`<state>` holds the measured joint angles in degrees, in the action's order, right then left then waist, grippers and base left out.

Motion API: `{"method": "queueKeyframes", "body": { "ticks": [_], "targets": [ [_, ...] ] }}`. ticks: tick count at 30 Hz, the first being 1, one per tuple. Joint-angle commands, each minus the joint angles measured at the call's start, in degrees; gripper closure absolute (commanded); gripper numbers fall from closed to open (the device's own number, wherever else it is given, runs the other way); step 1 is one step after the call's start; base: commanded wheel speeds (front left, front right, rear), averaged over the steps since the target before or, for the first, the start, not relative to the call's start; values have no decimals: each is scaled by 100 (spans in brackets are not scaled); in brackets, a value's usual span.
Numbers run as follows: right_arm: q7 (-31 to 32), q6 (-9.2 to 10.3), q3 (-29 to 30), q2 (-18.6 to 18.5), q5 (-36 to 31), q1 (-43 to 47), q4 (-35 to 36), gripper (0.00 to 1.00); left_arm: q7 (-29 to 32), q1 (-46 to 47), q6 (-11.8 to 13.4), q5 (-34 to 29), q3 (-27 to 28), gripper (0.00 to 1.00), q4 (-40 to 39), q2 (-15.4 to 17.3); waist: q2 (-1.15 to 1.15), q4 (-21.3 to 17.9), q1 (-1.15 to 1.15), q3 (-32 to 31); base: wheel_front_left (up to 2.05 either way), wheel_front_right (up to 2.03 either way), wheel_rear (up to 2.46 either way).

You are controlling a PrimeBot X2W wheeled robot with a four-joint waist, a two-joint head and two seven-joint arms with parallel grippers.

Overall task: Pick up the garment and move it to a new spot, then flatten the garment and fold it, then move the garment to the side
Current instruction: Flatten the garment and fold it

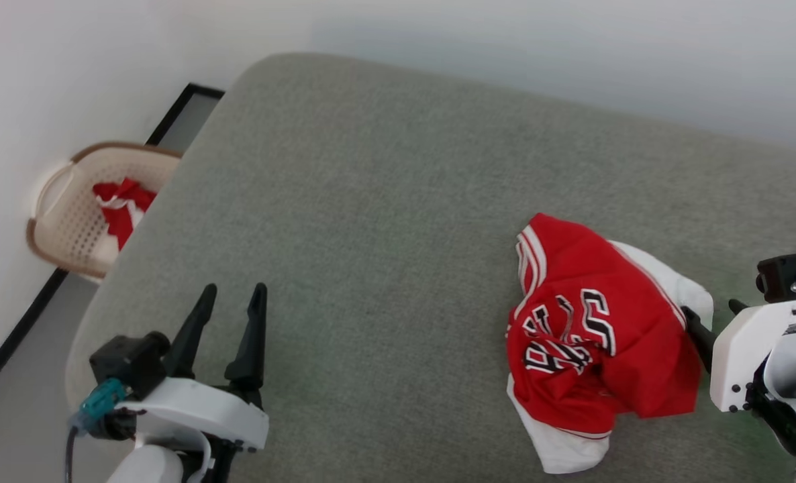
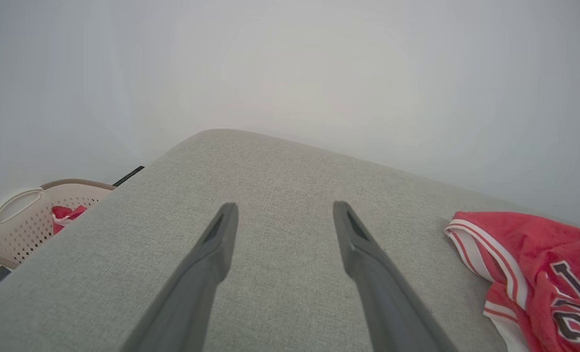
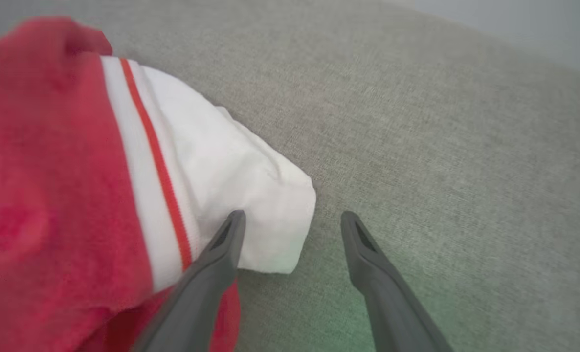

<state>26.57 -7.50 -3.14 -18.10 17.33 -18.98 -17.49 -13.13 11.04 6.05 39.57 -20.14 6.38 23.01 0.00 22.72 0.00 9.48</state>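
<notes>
The garment (image 1: 592, 335), a red jersey with white sleeves and black lettering, lies crumpled on the right part of the grey padded surface (image 1: 371, 201). My right gripper (image 1: 707, 307) is open at the garment's right edge. In the right wrist view the right gripper (image 3: 294, 213) has its left finger over the white sleeve (image 3: 221, 171), and the sleeve's corner reaches into the gap between the fingers. My left gripper (image 1: 233, 290) stands open and holds nothing at the lower left, far from the garment. In the left wrist view the left gripper (image 2: 285, 205) hangs over bare fabric, with the garment (image 2: 539, 264) off to its right.
A beige perforated basket (image 1: 76, 215) holding a red cloth (image 1: 121, 204) sits on the floor past the surface's left edge, against the white wall; the basket (image 2: 26, 220) also appears in the left wrist view. A black baseboard strip runs along the wall.
</notes>
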Motion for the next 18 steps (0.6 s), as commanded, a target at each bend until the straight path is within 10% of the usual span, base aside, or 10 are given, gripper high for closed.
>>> {"method": "queueKeyframes", "body": {
  "ticks": [1,11,12,13,18],
  "targets": [
    [140,2,-61,-60,75,-86,-73,0,-28,63,-23,-14,-9,0,36,-43,0,157,0,183,0,0,0],
    [579,3,-158,-153,59,-376,-641,0,-96,194,-155,97,9,0,238,-168,0,203,0,284,0,0,0],
    [589,3,-176,-157,36,-398,-679,38,-104,202,-159,95,12,0,260,-174,0,199,0,277,0,0,0],
    [555,3,-191,-162,19,-439,-684,100,-102,208,-164,96,15,0,282,-174,0,193,0,269,0,0,0],
    [389,4,-180,-233,74,-630,-686,100,-122,170,-200,120,59,0,360,-157,0,115,0,156,0,0,0]
  ]
}}
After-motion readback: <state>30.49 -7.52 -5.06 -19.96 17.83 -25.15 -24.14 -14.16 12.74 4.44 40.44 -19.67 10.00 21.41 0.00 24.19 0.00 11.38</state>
